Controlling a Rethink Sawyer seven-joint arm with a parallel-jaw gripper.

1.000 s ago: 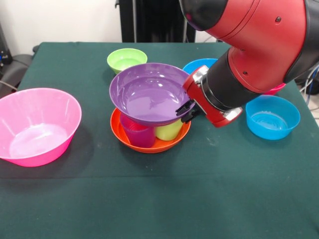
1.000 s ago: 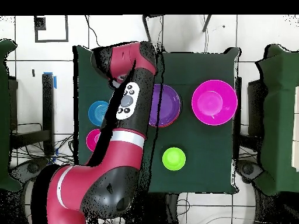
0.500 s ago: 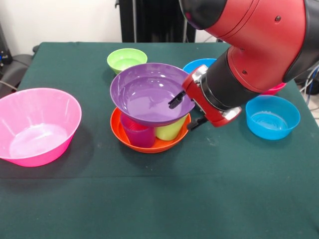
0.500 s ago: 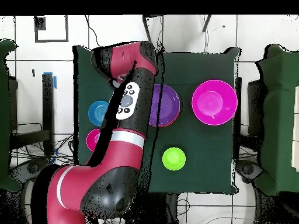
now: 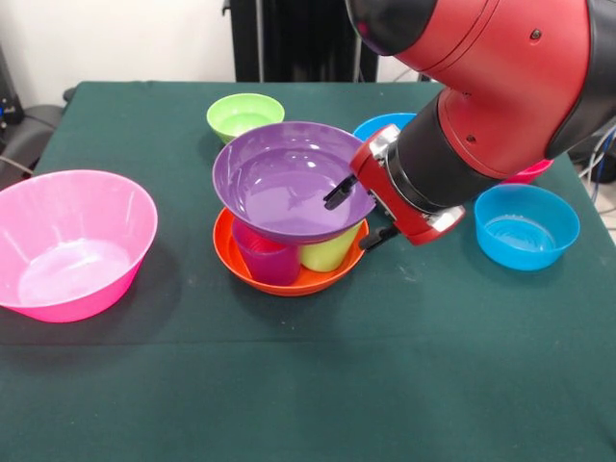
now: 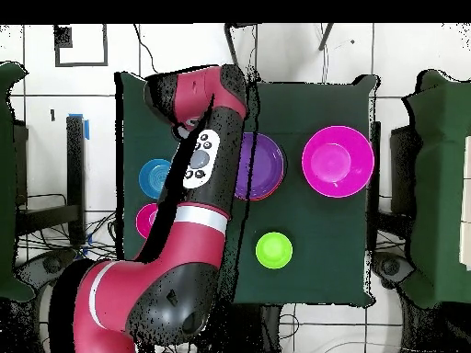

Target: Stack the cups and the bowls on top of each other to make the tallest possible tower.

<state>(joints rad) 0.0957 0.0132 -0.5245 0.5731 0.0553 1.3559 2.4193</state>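
the purple bowl [image 5: 289, 178] sits mid-table on two cups [image 5: 294, 255] inside the orange bowl [image 5: 289, 279]; the gripper [image 5: 351, 214] straddles its right rim, fingers apart, one above and one below; a snag while pulling away could tip the bowl, since two cups prop it unevenly.

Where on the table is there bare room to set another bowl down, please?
The near cloth in front of the orange bowl is bare, as is the gap between it and the pink bowl. Around the open pincer and blue bowl it is crowded.
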